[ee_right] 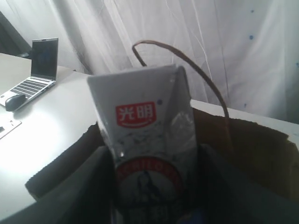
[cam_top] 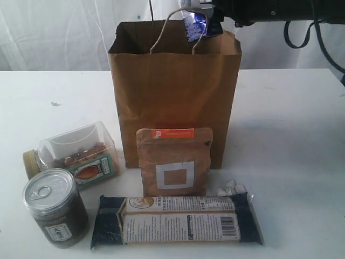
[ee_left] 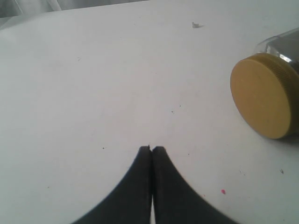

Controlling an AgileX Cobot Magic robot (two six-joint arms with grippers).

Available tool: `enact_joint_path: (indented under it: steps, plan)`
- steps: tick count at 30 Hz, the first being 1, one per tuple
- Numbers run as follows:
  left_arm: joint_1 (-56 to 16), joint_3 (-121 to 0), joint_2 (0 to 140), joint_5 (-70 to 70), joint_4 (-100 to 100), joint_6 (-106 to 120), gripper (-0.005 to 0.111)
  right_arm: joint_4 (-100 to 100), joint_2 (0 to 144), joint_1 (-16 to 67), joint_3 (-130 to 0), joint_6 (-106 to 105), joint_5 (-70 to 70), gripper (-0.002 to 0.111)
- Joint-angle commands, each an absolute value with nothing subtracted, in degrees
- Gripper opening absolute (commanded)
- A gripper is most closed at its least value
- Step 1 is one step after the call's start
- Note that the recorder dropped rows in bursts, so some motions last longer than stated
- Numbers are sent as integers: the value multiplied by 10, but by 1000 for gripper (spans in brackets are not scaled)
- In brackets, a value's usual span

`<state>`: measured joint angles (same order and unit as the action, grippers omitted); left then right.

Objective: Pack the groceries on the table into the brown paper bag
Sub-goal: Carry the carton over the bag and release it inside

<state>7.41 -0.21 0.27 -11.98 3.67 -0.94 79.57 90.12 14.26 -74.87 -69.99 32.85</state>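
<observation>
The brown paper bag [cam_top: 175,91] stands upright at the middle of the table [cam_top: 291,140], its mouth open. Above its rim my right gripper [cam_top: 202,24] is shut on a small blue-white carton [ee_right: 147,144], which hangs over the bag's opening [ee_right: 252,154]. In front of the bag lean a brown pouch with orange label [cam_top: 173,162] and, flat, a long dark-blue packet [cam_top: 178,220]. At the left lie a clear nut jar [cam_top: 75,154] on its side, its yellow lid [ee_left: 261,95] facing my left gripper [ee_left: 151,149], and a silver-lidded dark jar [cam_top: 55,208]. The left gripper is shut and empty above bare tabletop.
A few small white wrapped sweets [cam_top: 230,188] lie right of the pouch. A laptop [ee_right: 35,70] and a mouse [ee_right: 15,101] sit on a far desk. White curtains [cam_top: 54,32] hang behind the table. The bag's paper-cord handle [ee_right: 196,79] arches beside the carton.
</observation>
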Motion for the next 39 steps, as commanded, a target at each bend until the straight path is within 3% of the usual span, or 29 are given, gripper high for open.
enact_joint_path:
  steps: [1,12,20,39]
  plan:
    - [73,0,0,-119,35,-8,0,812,901,142,-755,-709,327,21]
    - [73,0,0,-119,35,-8,0,789,905,142,-755,-758,368,33]
    - [73,0,0,-119,35,-8,0,788,905,150,-755,-785,368,51]
    - [73,0,0,-119,35,-8,0,786,905,180,-755,-830,303,52]
